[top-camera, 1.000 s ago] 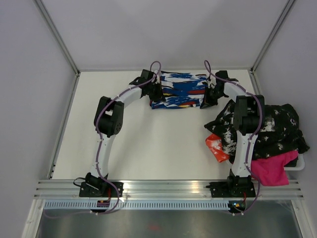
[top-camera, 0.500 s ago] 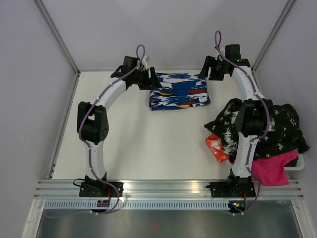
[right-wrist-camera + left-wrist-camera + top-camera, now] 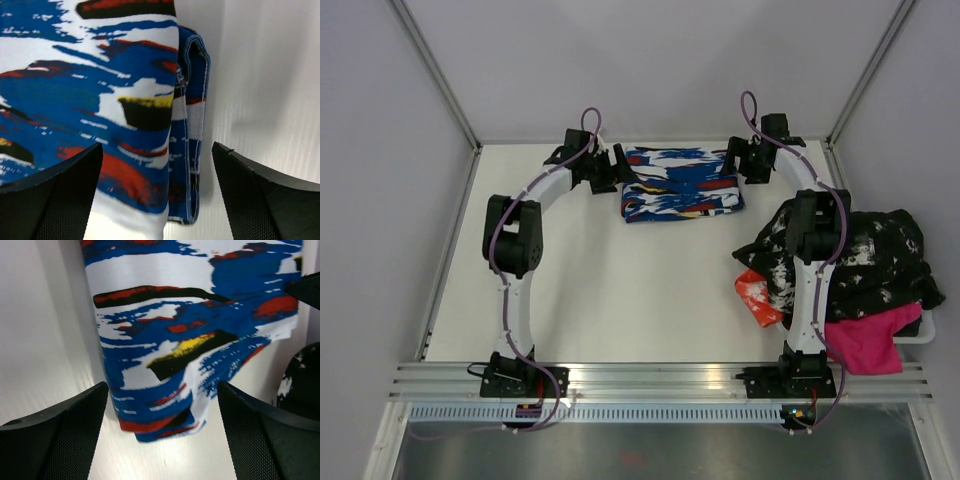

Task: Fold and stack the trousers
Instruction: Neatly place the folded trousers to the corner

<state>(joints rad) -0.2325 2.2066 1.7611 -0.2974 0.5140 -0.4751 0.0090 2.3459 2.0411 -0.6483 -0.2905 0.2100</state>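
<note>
White table [image 3: 620,290] holds folded trousers [image 3: 682,183]. We see left claw [image 3: 620,168] and right claw [image 3: 730,172] flanking them, spread wide, empty.

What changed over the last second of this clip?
The left gripper and right gripper let go of the folded trousers: jaws shut on their ends before, now open and drawn back to either side. The trousers stay put; the clothes pile on the right is unchanged.

Trousers [image 3: 682,183] folded flat (blue, splashed), table's far edge.
</note>
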